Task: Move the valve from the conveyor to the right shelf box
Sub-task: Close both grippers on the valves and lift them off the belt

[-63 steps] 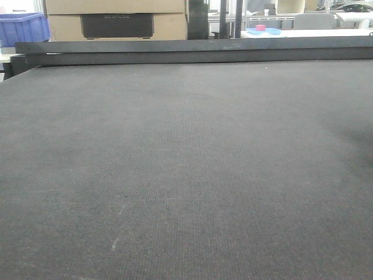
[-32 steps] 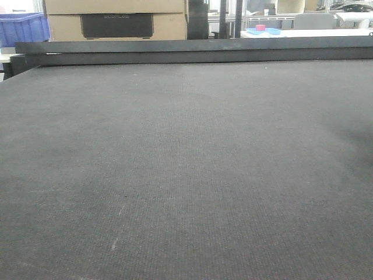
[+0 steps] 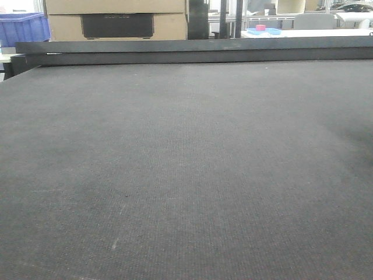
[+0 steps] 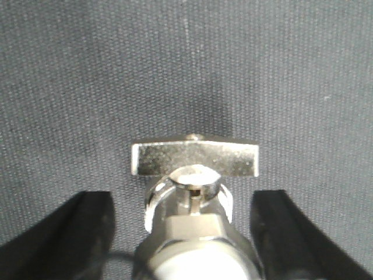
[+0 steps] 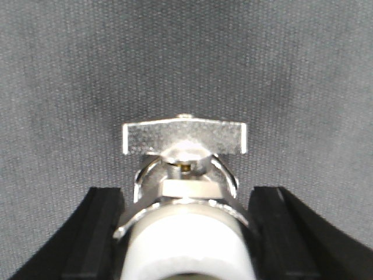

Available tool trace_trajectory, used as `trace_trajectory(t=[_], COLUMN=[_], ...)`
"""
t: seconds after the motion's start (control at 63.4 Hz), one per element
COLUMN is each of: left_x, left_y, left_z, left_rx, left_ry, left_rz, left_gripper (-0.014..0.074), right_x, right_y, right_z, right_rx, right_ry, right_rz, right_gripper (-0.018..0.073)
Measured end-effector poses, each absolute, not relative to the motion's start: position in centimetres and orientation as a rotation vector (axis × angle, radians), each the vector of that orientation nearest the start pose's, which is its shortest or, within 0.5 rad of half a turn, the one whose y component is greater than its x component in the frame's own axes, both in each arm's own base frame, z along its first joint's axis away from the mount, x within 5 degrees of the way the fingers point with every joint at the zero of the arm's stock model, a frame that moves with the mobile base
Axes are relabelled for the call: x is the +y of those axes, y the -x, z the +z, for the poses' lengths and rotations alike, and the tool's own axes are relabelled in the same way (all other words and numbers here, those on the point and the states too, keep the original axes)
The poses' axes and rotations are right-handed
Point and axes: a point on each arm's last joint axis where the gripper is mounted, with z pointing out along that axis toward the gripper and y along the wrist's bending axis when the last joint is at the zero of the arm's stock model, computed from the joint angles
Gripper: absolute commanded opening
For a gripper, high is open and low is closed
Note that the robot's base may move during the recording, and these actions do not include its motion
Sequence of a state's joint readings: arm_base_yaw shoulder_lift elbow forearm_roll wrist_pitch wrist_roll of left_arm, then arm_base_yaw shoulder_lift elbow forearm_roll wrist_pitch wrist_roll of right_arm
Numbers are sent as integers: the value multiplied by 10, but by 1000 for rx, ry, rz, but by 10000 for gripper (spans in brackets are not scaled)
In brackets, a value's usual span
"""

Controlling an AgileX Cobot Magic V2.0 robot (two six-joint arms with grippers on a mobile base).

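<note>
The conveyor [image 3: 186,163] is a wide dark grey woven belt with a black rail [image 3: 192,51] along its far edge; no valve or gripper shows in the front view. In the left wrist view a shiny metal valve [image 4: 195,204] with a flat T handle sits between the black fingers of my left gripper [image 4: 183,245], which is open with belt showing beside the left finger [image 4: 87,233]. In the right wrist view my right gripper [image 5: 186,233] is shut on a second metal valve [image 5: 186,175] with a white end, both fingers [image 5: 102,233] against its body. The shelf box is out of view.
Beyond the rail stand a cardboard box [image 3: 116,20] with a dark panel, a blue bin [image 3: 20,28] at the far left, and a blue tray with a red object [image 3: 261,29] on a white table at the back right.
</note>
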State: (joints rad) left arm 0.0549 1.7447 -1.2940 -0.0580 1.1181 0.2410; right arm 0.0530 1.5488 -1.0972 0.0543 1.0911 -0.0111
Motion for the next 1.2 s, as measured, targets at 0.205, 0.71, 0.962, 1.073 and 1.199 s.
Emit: trace_trajectory(t=[0.205,0.71,0.962,1.073,1.199], left_x=[13,11,9,7,6], left_y=[-337,-305,-259,-241,-221], left_z=[235,299,352,371,388], left_rx=[3032,2874,2743,2680,2609], left_ry=[-246,-238,-236,-234,-231], left_rz=[-70,-37,-12,-2,11], left_gripper=[-110,-111,-111,-111,-111], right_x=[19,20,19,18,17], right_y=[-284,-272,-241,-225,-207], right_z=[247,265,312,333,356], right_rx=[3026,2966,2792,2693,2553], right_ry=[63,55,61,61,60], right_rz=[79,103,107,108,109], right_gripper=[-162,-165,-165,-165,-165])
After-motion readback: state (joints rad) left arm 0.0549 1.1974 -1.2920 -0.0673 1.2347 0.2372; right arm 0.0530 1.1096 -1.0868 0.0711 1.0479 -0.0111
